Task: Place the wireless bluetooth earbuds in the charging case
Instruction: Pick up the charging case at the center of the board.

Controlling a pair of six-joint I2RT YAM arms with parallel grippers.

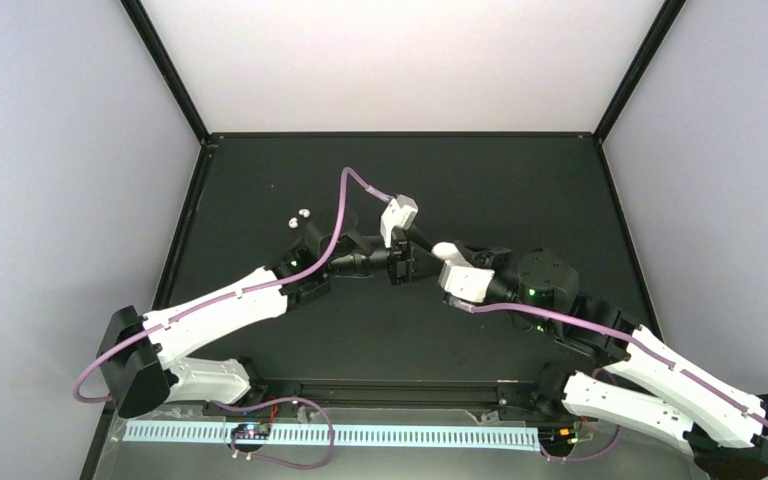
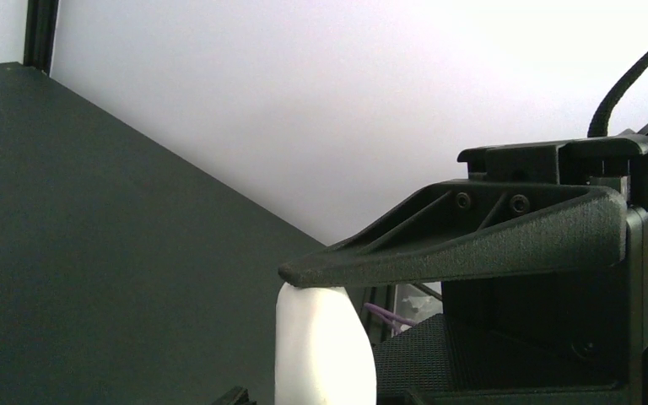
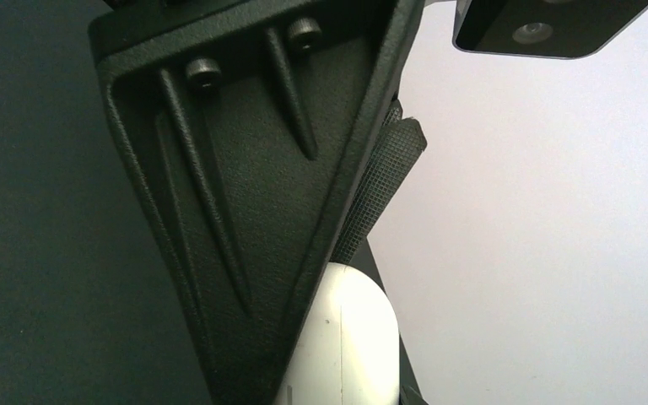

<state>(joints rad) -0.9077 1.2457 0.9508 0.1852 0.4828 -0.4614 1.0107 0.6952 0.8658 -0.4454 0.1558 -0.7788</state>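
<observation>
Two tiny white earbuds (image 1: pixel 298 217) lie side by side on the dark table, left of and beyond the grippers. The charging case (image 2: pixel 325 350) shows as a smooth white oval, lifted between both grippers at the table's centre. My left gripper (image 2: pixel 291 342) is shut on it, its upper fingertip (image 2: pixel 304 274) pressing on the case's top end. My right gripper (image 3: pixel 337 371) is shut on the same case (image 3: pixel 350 337), one broad black finger (image 3: pixel 245 211) lying against its side. A thin seam runs along the case. From above, the meeting grippers (image 1: pixel 407 262) hide all but the case's rounded end.
The dark table (image 1: pixel 520 190) is ringed by a black frame and pale walls. Purple cables (image 1: pixel 345 200) loop over the left arm. A white slotted strip (image 1: pixel 360 435) lies along the near edge between the arm bases.
</observation>
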